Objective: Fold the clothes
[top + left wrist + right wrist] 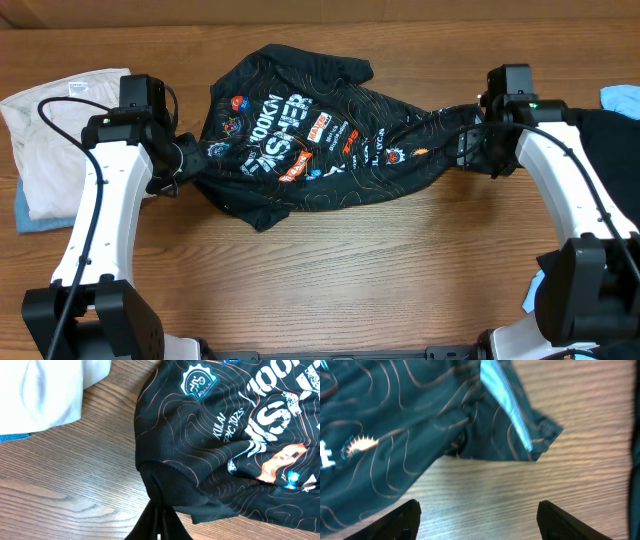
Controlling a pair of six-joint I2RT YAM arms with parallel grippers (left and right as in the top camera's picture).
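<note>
Your view | white cloth at desk left edge, atop blue cloth | pale blue fabric at right edge

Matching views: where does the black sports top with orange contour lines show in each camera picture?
Overhead: black top stretched across the upper middle.
Left wrist: black top fills the right half, one corner bunched at bottom centre.
Right wrist: black top in the upper left, its hem corner reaching right.
Shared landmark: wood-grain table, visible in all three.
</note>
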